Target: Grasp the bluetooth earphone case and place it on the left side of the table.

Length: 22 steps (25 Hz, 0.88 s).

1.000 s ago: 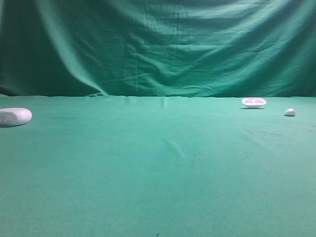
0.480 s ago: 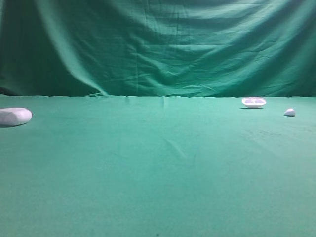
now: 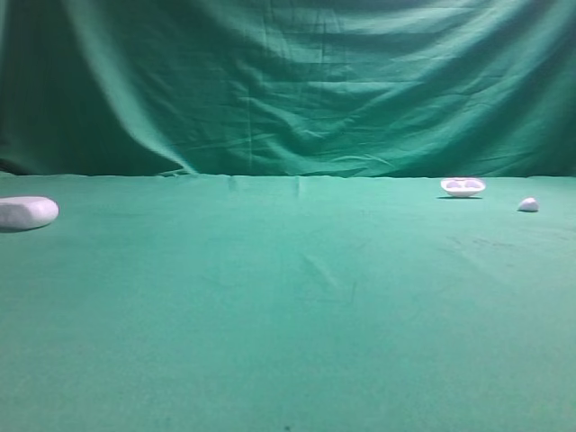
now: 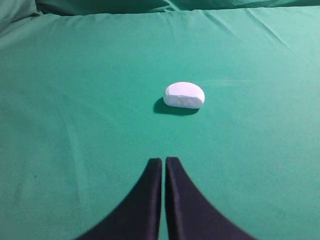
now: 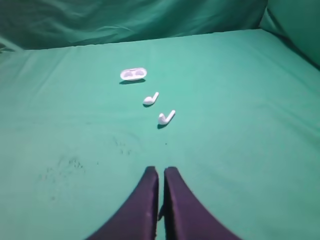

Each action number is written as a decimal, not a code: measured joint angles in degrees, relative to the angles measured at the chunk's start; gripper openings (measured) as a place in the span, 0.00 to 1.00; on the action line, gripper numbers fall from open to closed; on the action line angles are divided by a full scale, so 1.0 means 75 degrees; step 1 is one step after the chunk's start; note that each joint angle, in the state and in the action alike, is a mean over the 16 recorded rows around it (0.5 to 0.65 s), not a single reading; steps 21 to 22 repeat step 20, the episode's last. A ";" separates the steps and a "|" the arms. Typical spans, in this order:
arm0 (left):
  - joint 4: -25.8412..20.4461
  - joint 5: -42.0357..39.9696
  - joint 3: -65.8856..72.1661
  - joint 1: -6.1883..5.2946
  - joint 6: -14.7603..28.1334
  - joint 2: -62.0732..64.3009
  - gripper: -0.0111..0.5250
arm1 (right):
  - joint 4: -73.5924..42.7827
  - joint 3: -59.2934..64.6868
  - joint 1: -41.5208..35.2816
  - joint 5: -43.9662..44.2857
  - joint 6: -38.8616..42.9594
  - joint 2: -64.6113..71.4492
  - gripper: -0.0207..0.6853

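White bluetooth earphone case [image 4: 184,95] rests alone at the table's [image 3: 288,342] left edge, seemingly already delivered; left tool [image 4: 163,162] and right tool [image 5: 161,171] are both closed, empty.

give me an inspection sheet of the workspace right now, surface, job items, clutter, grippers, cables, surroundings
Surface: table under green cloth, lightly creased.
Job's things: bluetooth earphone case lies at far left, apart from both grippers.
Clutter: shallow white dish with two hollows; two loose earbuds beside it, at right.
Grippers: left gripper shut, empty, short of the case; right gripper shut, empty.
Cables: nothing seen.
Surroundings: green draped backdrop.
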 joint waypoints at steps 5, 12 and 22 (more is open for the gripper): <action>0.0000 0.0000 0.0000 0.0000 0.0000 0.0000 0.02 | 0.0030 0.0032 -0.0003 -0.0075 0.0002 -0.0006 0.03; 0.0000 0.0000 0.0000 0.0000 0.0000 0.0000 0.02 | 0.0033 0.0037 -0.0003 -0.0101 0.0002 -0.0006 0.03; 0.0000 0.0000 0.0000 0.0000 0.0000 0.0000 0.02 | 0.0033 0.0037 -0.0003 -0.0101 0.0002 -0.0006 0.03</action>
